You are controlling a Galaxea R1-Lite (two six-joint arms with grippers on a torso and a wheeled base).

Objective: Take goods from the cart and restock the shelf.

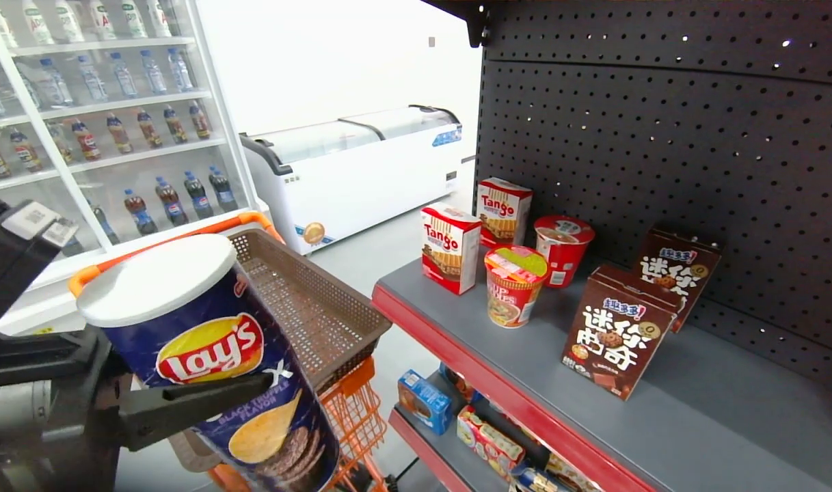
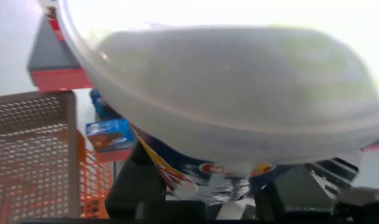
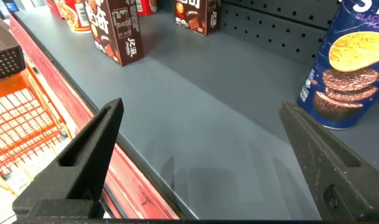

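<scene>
My left gripper (image 1: 241, 386) is shut on a blue chip can (image 1: 210, 342) with a white lid, held tilted above the cart at the lower left. A dark finger (image 1: 197, 404) crosses the can's front. In the left wrist view the can's lid (image 2: 226, 93) looms close, with the gripper (image 2: 214, 190) clamped on the can's body below it. My right gripper (image 3: 201, 112) is open with nothing between its fingers, hovering over a bare stretch of the grey shelf board (image 3: 195, 124). A second blue chip can (image 3: 351, 62) stands on that board near the pegboard back.
The orange cart (image 1: 351, 410) carries a brown mesh basket (image 1: 306, 307) left of the shelf's red front edge (image 1: 498, 383). On the shelf stand two wafer boxes (image 1: 450, 247), two cup noodles (image 1: 515, 285) and two brown boxes (image 1: 617, 331). Lower shelves hold more goods.
</scene>
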